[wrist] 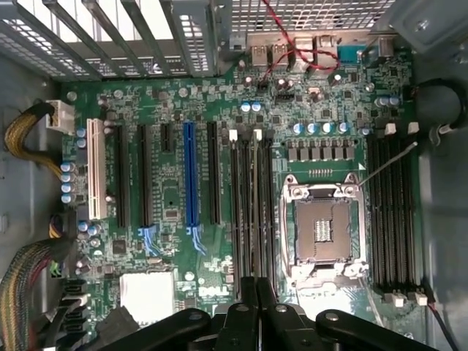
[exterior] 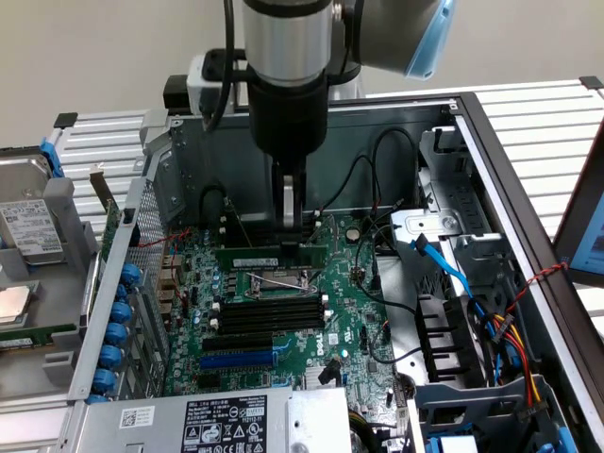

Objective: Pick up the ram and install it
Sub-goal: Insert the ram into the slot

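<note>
Green motherboard covers the floor of the open metal case, and that case is the container your work sits in. At its near edge lies the labelled power supply. Behind that comes the blue slot, then the row of long black slots, all of which look empty. Next is the open CPU socket, with nothing in it.

The ram hangs level above this part of the board, long side across, white sticker facing you. The pincer is clamped on its upper edge near the middle. In the wrist view the stick is edge-on and lined up along the black slots beside the socket.

So the pick-up is done and the seating is what remains. The ram seems to be clear of the slot, though you cannot tell from these angles whether its lower edge already touches it.

Farther in on the exterior view's right, the case holds a grey drive bay with a blue cable and bundled coloured wires. Outside the case, on the exterior view's left, a hard drive lies on the worktop.
</note>
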Action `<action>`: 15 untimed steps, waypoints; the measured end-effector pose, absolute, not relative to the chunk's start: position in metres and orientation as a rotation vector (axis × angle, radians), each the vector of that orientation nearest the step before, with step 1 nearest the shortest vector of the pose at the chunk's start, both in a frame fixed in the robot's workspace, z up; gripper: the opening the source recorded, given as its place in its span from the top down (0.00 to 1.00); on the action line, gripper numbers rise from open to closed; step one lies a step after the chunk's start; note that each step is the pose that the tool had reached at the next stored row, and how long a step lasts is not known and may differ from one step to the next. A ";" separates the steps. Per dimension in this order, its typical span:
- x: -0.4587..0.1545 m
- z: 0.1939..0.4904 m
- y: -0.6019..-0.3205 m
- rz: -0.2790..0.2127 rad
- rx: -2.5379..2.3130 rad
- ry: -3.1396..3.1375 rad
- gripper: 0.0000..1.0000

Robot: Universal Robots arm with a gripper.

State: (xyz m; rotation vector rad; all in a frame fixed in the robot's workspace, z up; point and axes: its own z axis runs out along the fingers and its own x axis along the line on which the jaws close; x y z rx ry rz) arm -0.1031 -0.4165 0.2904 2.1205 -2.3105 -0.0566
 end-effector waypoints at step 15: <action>-0.103 0.263 -0.422 -0.056 2.135 -2.296 0.88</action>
